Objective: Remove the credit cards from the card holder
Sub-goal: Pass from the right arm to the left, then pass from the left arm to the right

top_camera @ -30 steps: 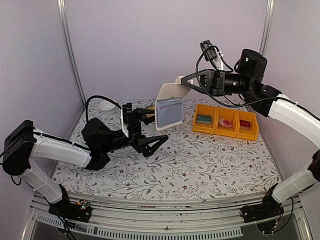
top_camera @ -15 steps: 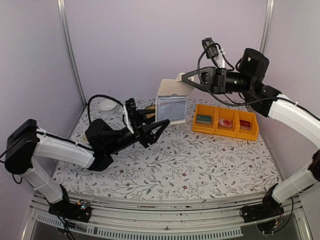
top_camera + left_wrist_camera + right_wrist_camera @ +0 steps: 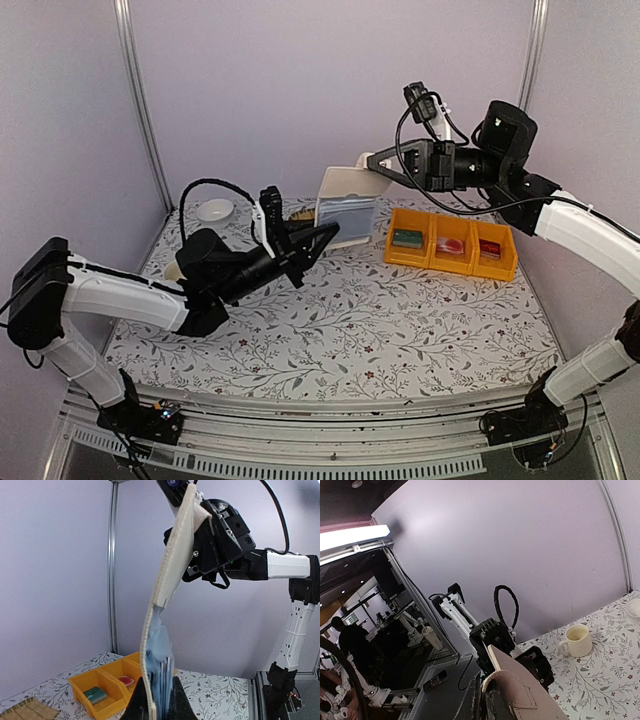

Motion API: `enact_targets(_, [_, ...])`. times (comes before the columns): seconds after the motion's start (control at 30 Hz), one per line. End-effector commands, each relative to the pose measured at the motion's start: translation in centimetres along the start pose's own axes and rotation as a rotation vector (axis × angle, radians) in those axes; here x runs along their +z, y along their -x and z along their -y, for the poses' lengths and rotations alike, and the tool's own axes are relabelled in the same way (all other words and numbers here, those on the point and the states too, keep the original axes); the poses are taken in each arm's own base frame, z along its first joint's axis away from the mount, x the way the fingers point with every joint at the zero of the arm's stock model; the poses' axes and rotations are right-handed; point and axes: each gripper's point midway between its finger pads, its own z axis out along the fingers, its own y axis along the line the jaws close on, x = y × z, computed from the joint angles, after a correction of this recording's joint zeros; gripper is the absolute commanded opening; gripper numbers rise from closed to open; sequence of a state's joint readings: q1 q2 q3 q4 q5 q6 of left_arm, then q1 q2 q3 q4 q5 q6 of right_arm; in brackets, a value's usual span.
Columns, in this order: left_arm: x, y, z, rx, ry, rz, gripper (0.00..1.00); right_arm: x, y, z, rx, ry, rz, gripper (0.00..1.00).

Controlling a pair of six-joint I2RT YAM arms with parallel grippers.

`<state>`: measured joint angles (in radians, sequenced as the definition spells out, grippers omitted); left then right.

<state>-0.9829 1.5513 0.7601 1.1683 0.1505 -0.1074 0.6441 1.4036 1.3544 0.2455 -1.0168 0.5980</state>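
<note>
Top view: the holder (image 3: 345, 205) is hanging open at centre, long axis near upright. The right fingers (image 3: 385, 160) are clamping its top and the left fingers (image 3: 316, 238) are pinching its lower left edge. Yellow bins (image 3: 452, 247) are sitting to its right.

Left wrist: the closed fingers are squeezing the holder's bottom and the blue card (image 3: 161, 650) at lower centre.

Right wrist: the holder is hiding the fingers.

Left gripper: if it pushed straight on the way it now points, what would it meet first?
The left gripper is shut on the light blue credit card, so it would probably push straight into the card holder hanging from the right gripper.
</note>
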Motion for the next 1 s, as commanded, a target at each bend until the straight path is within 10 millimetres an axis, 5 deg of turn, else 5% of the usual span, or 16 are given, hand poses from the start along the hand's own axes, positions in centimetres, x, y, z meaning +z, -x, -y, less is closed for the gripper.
enact_targets(0.0, [-0.4,-2.1,-1.9,-0.079,0.126,-0.180,0.00,-2.6,-1.1,4.2,0.061,-0.130,-0.026,0.19])
enact_targets(0.1, [-0.7,-3.1,-2.7,-0.115,0.176,-0.361,0.00,-4.1,-2.8,8.0,0.081,-0.306,-0.102,0.81])
enact_targets(0.13, [-1.0,-3.8,-3.0,-0.123,0.196,-0.430,0.00,-4.5,-3.2,8.6,0.032,-0.353,-0.130,0.97])
enact_targets(0.17, [-1.2,-3.7,-3.4,-0.137,0.212,-0.471,0.00,-4.9,-3.4,8.9,-0.012,-0.393,-0.147,0.99])
enact_targets(0.43, [-4.4,-6.5,-6.8,-0.223,0.348,-0.942,0.00,-6.9,-2.2,5.9,-0.389,-0.455,-0.191,0.99])
enact_targets(0.53, [-5.2,-6.8,-6.9,-0.228,0.364,-1.037,0.00,-6.8,-2.4,7.2,-0.348,-0.500,-0.185,0.99])
enact_targets(0.73, [-4.7,-6.3,-6.8,-0.253,0.352,-1.080,0.00,-0.6,-5.3,8.1,-0.419,-0.536,-0.267,0.99])
enact_targets(0.97, [-4.1,-6.1,-6.2,-0.258,0.309,-1.070,0.00,2.4,-9.0,12.2,-0.312,-0.535,-0.366,0.99])
